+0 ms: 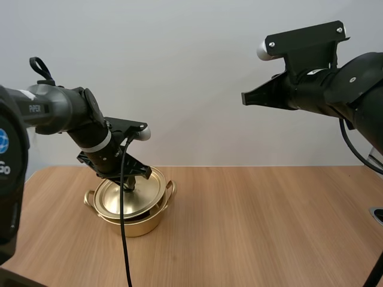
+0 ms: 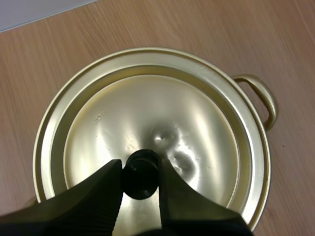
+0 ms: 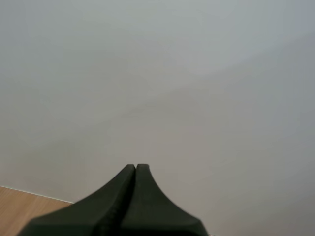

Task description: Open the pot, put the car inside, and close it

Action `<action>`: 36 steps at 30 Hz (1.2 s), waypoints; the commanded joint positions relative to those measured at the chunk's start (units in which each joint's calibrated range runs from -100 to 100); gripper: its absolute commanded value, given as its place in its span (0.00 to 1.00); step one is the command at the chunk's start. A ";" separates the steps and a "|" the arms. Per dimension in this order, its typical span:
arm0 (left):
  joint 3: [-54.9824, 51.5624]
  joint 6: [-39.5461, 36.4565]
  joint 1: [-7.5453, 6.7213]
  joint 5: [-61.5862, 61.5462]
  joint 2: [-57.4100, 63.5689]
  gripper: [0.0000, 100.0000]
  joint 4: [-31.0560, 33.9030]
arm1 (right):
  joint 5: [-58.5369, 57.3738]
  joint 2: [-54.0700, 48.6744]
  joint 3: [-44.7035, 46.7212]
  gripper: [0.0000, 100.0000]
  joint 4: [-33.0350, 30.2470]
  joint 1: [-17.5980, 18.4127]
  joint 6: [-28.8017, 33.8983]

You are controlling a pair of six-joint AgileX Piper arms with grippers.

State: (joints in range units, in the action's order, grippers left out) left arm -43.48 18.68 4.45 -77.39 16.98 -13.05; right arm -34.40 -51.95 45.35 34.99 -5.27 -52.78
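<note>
While the one lid (image 1: 128,194) sits on the one gold pot (image 1: 140,226), directly beneath my left gripper (image 2: 140,169), that gripper pinches the lid's single black knob (image 2: 141,176) between its tips. I judge the closing step is in hand. Next calls for letting go of the knob, leaving the lid on the pot. My right gripper (image 1: 246,97), the second of two, hangs high and well apart, its fingers pressed together.
</note>
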 commanded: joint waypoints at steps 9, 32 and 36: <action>0.07 0.12 0.01 -2.14 -1.79 0.00 0.05 | 0.00 0.02 -0.03 0.00 -0.08 -0.01 -0.07; 0.07 1.23 0.01 -2.14 -2.33 0.00 0.05 | -0.17 0.02 -0.03 0.00 -0.08 -0.01 -0.07; 0.07 1.22 0.01 -2.14 -2.33 0.00 0.17 | -1.20 0.02 -0.03 0.00 -0.08 -0.01 -0.07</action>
State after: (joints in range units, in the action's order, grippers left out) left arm -43.43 19.91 4.45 -79.54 14.62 -12.97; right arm -35.37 -51.95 45.35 34.91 -5.27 -52.78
